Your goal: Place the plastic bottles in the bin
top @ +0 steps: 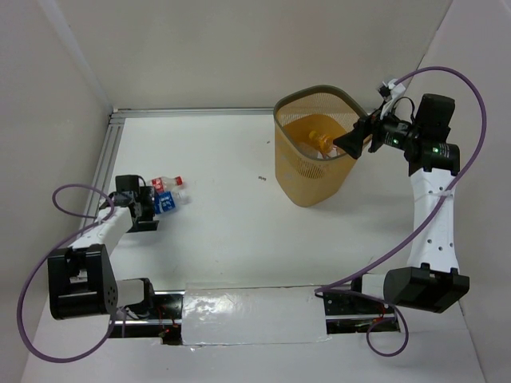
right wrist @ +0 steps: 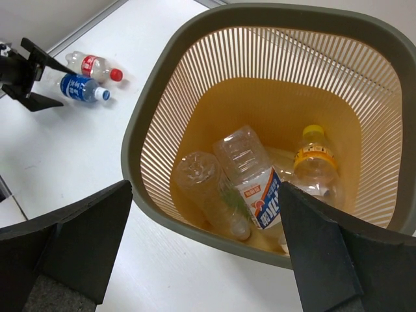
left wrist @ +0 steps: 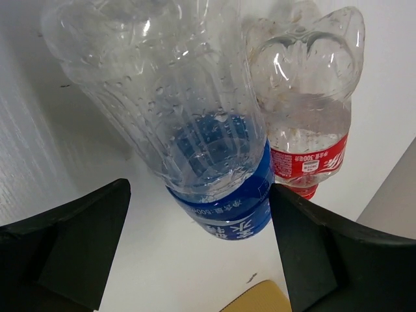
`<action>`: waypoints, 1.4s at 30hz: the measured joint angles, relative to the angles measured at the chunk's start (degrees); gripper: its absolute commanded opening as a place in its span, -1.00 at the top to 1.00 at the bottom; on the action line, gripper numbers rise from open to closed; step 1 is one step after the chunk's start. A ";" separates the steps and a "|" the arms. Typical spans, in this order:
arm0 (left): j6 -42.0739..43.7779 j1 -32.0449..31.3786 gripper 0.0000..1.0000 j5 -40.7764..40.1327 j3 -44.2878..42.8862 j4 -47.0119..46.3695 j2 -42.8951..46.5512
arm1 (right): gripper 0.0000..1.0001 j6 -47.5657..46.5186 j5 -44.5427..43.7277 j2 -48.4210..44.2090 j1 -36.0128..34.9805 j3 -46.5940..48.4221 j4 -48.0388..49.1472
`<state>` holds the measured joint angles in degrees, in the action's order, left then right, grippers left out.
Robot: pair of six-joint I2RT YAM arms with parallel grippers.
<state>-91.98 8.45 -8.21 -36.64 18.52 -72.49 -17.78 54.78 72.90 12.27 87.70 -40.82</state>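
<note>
Left side of table: 2 plastic bottles lie side by side, not yet binned. Left gripper spread wide and empty, low over the blue-label bottle, whose base points at the wrist camera and sits between the 2 fingers; no finger touches it as far as the wrist view shows. Red-label bottle lies just beside it on the gripper's right, touching or nearly so; cannot tell which. Right gripper also spread and holding nothing, poised above the near rim of the bin, which stands well apart from the 2 loose bottles. Inside the bin: orange-capped bottle, white-label bottle, clear bottle, all on the floor of it. Step in hand, by my reading: left arm picks the blue-label one. To do it well, keep the right finger in the slim gap between the 2 bottles so the red one is not caught or rolled away, close across the ribbed body rather than the tapering base, squeeze gently since thin plastic will buckle, lift clear before carrying across
</note>
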 measured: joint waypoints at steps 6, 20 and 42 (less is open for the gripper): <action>-1.29 0.28 -1.00 0.00 -1.79 -0.11 -4.07 | -1.00 0.13 0.39 -0.02 0.00 -0.44 0.02; -1.18 -2.27 -0.09 -0.13 -3.02 -0.72 -6.69 | -1.00 0.15 2.34 -1.14 0.00 -1.09 -0.09; 11.13 -29.05 0.99 5.62 -22.40 8.13 15.26 | 1.00 -5.05 6.12 -3.08 0.42 -2.47 0.72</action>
<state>-80.86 -20.60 -2.59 -59.05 26.65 -57.23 -22.83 60.90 69.82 12.69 85.23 -40.10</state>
